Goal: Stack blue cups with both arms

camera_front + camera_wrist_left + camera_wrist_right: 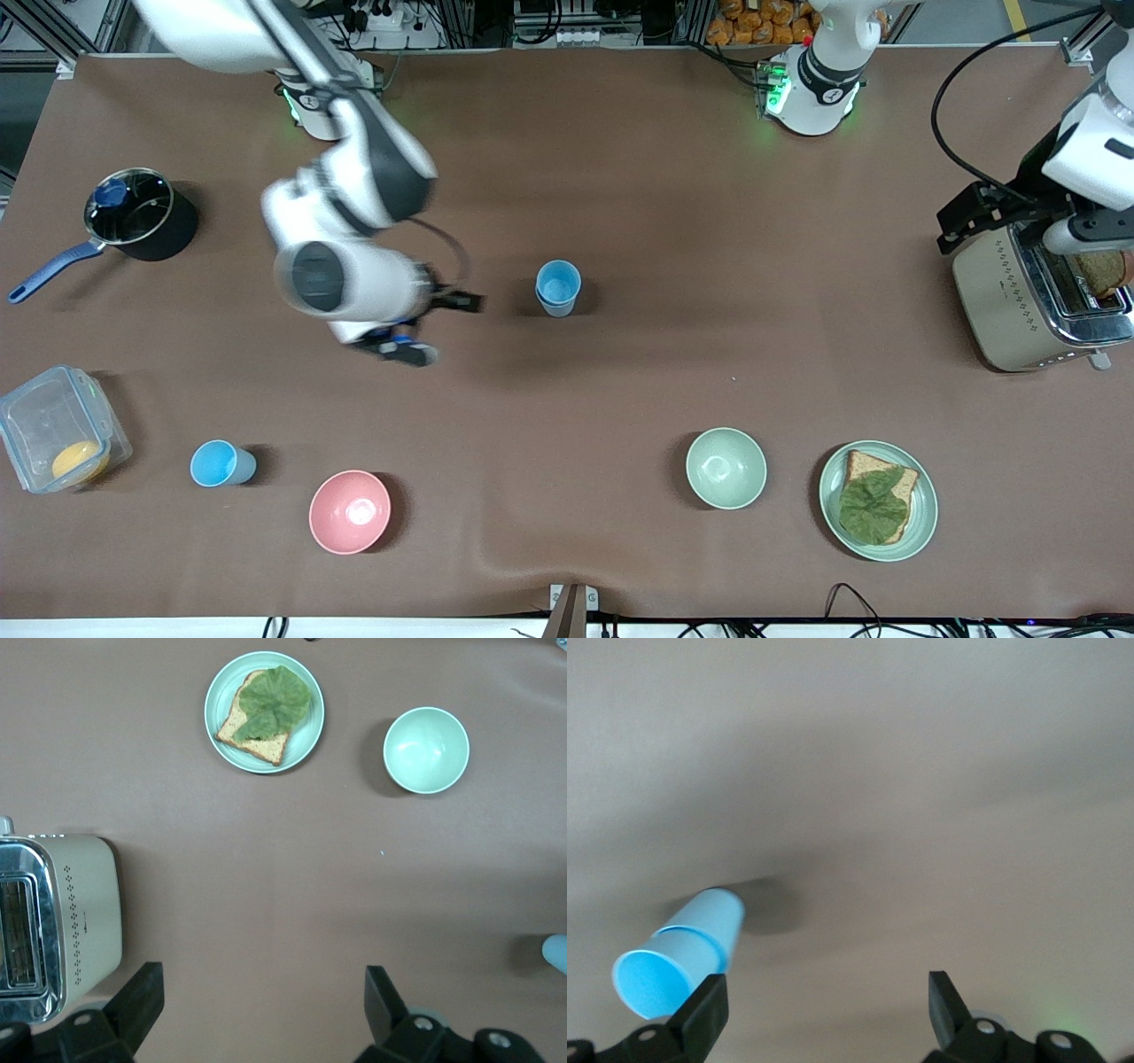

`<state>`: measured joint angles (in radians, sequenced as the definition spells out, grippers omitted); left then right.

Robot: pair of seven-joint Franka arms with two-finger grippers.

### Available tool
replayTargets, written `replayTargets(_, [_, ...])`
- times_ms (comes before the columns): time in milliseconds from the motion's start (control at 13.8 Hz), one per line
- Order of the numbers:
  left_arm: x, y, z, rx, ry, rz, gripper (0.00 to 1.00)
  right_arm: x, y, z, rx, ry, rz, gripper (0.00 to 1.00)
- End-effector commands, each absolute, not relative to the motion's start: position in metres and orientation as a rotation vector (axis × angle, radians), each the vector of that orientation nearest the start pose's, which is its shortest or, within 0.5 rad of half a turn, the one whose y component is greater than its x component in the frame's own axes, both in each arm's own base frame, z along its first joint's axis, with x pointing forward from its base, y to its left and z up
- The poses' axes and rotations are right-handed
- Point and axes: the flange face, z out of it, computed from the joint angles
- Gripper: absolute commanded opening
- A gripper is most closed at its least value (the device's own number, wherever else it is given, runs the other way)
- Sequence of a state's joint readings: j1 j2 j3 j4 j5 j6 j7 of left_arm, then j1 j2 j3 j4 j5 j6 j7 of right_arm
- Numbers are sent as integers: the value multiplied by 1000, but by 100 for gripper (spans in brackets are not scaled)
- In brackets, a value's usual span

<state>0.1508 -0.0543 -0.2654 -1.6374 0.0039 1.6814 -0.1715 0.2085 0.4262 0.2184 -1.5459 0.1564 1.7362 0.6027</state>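
A sky-blue cup (pixel 558 288) stands upright at the table's middle; a second rim line on its side shows two cups nested. It also shows in the right wrist view (pixel 682 952). Its edge may be the pale blue bit in the left wrist view (pixel 558 952). Another blue cup (pixel 221 463) stands nearer the front camera, between a clear box and the pink bowl. My right gripper (pixel 438 326) (pixel 824 1010) is open and empty, beside the stack toward the right arm's end. My left gripper (pixel 1063 232) (pixel 263 1010) is open and empty, high over the toaster.
A pink bowl (pixel 350 511), a pale green bowl (pixel 726 467) (pixel 425 750) and a plate with bread and lettuce (pixel 877 501) (pixel 264 711) stand near the front edge. A toaster (pixel 1019 297) (pixel 53 921), a black pot (pixel 142 213) and a clear box (pixel 58 439) stand at the ends.
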Motion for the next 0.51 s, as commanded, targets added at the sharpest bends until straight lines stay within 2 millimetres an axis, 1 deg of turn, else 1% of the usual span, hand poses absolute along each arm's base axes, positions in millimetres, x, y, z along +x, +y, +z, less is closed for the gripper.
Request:
replayTargets(0, [530, -68, 640, -3144, -78, -128, 100, 593, 176, 422, -3001, 175, 412, 100])
replayTargets(73, [530, -70, 642, -3144, -69, -135, 100, 591, 145, 431, -3004, 131, 387, 100])
replayTargets(145, [530, -71, 643, -3145, -66, -135, 100, 587, 115, 445, -3035, 95, 341, 100])
replayTargets(218, [530, -71, 643, -3145, -64, -135, 100, 579, 102, 460, -3111, 61, 289, 100])
replayTargets(290, [530, -71, 643, -3145, -59, -135, 100, 573, 96, 480, -3197, 32, 220, 100])
replayTargets(363, [529, -72, 644, -3143, -42, -138, 100, 571, 91, 499, -3215, 29, 165, 100])
replayTargets(435, [529, -72, 643, -3143, -42, -131, 100, 570, 81, 517, -3216, 54, 136, 100])
